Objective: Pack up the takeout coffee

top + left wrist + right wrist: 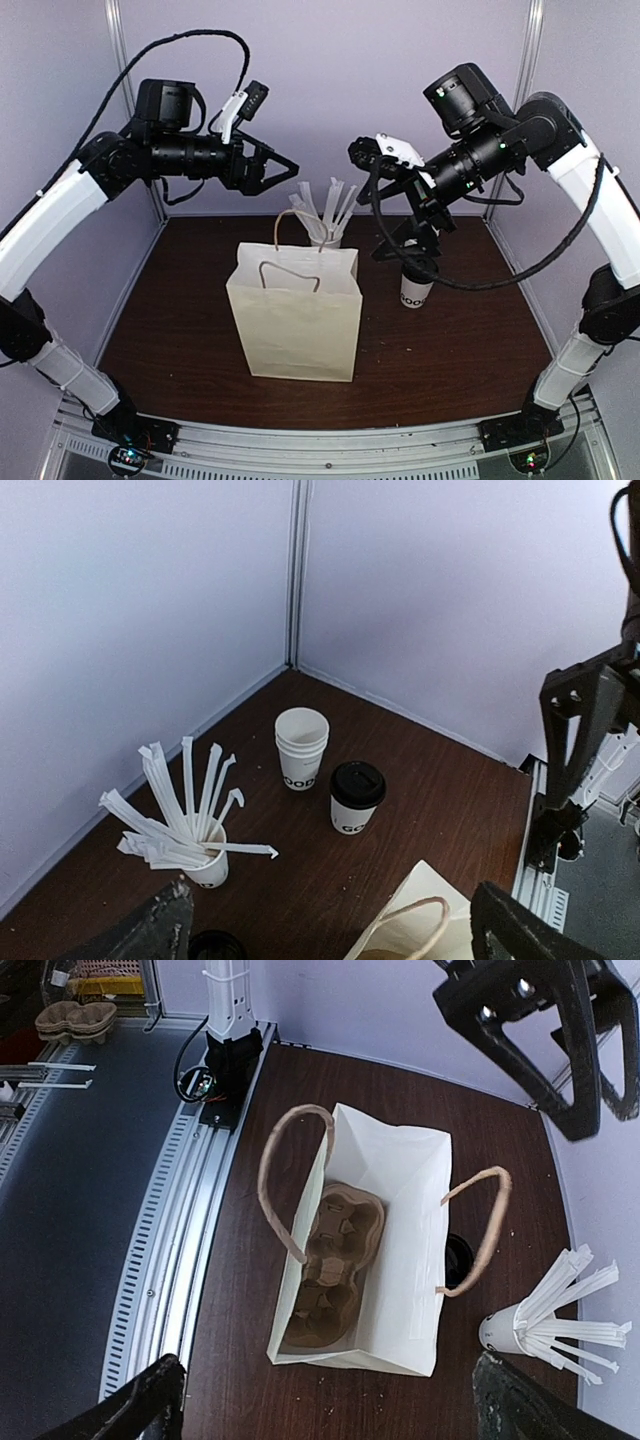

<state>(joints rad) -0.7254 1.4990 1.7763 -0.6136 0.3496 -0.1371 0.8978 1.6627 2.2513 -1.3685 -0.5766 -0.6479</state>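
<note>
Left wrist view: we count one takeout coffee (356, 798), a white cup with a black lid and dark lettering near its base. It stands upright on the brown table (480, 340), just beside one stack of lidless cups (301, 748) in which we make out three rims. The coffee stands outside the bag and nothing touches it.

We count one straw cup (205, 865). It holds a fan of white wrapped straws, which overlap too much for an exact count. At the bottom edge of this view a dark round shape (215, 945) shows only in part, and we cannot tell what it is.

Right wrist view: we count one paper bag (400, 1250), upright with its mouth open and two brown handles. Inside it lies one cardboard cup carrier (330, 1260), flat on the bottom.

Top external view: we count two arms.
- The left gripper (280, 165) is raised above the table behind the bag, its fingers spread wide and gripping nothing.
- The right gripper (335, 1405) is also spread wide and grips nothing. It hangs above a white cup at the right of the bag and a cable crosses in front of that cup's black lid.
</note>
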